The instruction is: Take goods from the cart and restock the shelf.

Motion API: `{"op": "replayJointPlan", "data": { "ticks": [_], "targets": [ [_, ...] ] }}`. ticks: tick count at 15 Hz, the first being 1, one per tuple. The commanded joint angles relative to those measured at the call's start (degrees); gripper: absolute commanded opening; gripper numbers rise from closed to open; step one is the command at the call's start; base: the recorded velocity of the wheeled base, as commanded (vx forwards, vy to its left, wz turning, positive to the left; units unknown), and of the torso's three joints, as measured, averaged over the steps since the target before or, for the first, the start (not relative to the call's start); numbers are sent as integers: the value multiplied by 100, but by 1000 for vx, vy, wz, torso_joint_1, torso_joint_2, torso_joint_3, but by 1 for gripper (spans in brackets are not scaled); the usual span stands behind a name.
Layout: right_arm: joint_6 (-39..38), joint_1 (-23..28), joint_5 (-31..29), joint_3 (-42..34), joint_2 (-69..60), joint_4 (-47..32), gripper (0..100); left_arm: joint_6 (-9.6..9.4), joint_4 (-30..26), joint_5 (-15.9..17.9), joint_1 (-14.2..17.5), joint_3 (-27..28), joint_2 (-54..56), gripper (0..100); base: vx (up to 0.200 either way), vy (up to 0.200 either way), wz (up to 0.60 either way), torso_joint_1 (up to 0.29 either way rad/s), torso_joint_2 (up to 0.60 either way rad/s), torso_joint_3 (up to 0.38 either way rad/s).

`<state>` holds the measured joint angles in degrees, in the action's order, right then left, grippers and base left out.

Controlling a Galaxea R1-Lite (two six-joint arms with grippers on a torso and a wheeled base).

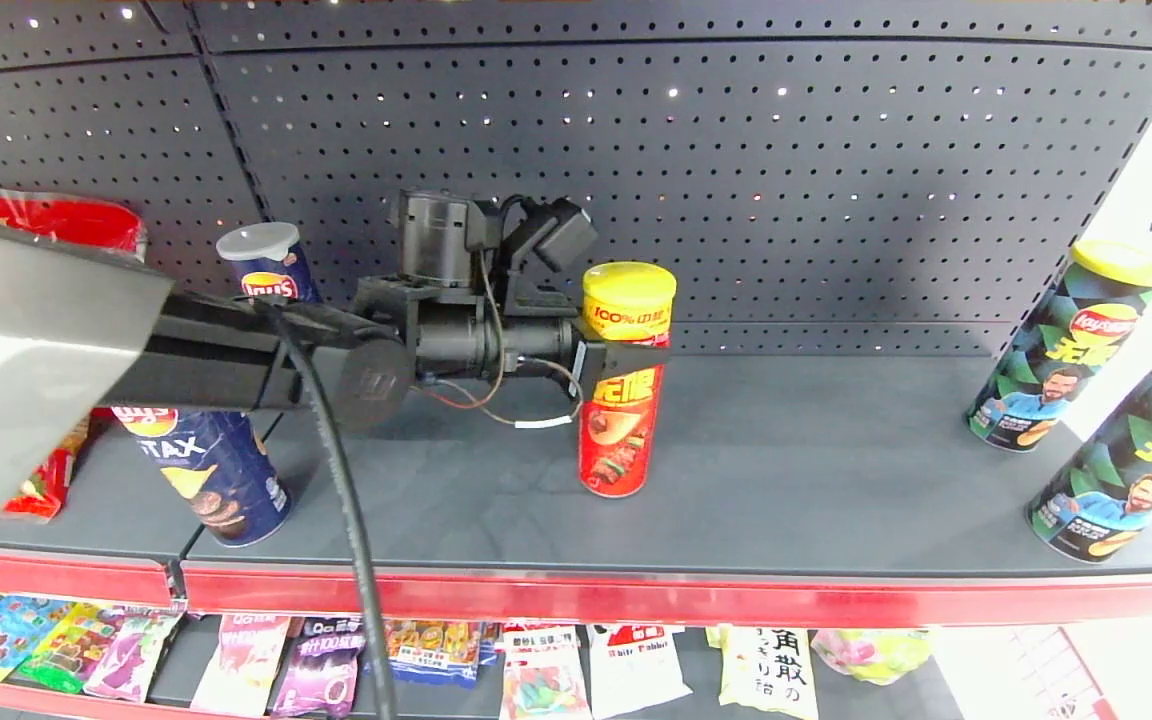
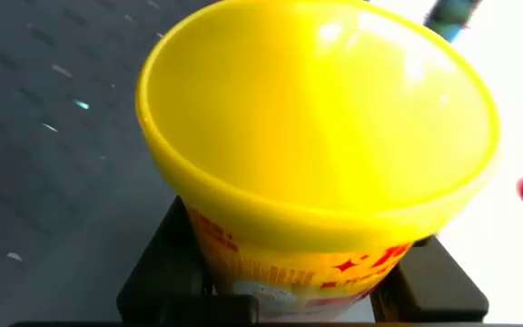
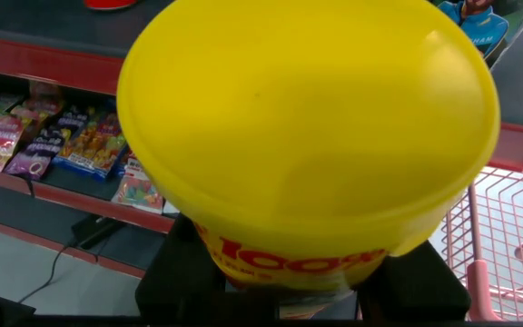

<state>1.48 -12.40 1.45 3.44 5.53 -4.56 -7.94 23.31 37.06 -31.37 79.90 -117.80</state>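
left claw [image 1: 626,358]: closed on red can [image 1: 620,430], just under its yellow lid; high grip so can stands upright.
red can: mid shelf [image 1: 786,470], base held just above deck, in gap btw blue cans [image 1: 221,480] at left & green cans [image 1: 1036,350] at right.
right claw [image 3: 298,286]: gripping second can [image 3: 307,118] below lid, near cart [image 3: 507,236]; prob next to stock.
shelf: red can still being carried, not yet placed, I'd judge.

Large script and a logo run down the red can [image 1: 626,400], with figures on its yellow band. Logos mark the blue can [image 1: 211,470] and the green cans [image 1: 1046,350]. Red figures ring the lidded can [image 3: 289,259]. The packets [image 1: 766,670] carry what seem to be characters; their smaller print blurs.
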Motion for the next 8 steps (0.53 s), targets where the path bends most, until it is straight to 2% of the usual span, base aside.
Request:
{"op": "replayJointPlan", "data": {
  "ticks": [1, 4, 8],
  "targets": [
    [2, 1, 4, -1, 9, -1, 0, -50, 51, 188, -19, -730, 785, 0, 0, 0, 0, 0, 0, 0],
    [2, 1, 13, -1, 9, -1, 0, -410, 174, 355, -19, -1213, 890, 0, 0, 0, 0, 0, 0, 0],
    [11, -8, 13, -1, 9, -1, 0, -446, 403, 346, -98, -1530, 899, 0, 0, 0, 0, 0, 0, 0]
  ]
}}
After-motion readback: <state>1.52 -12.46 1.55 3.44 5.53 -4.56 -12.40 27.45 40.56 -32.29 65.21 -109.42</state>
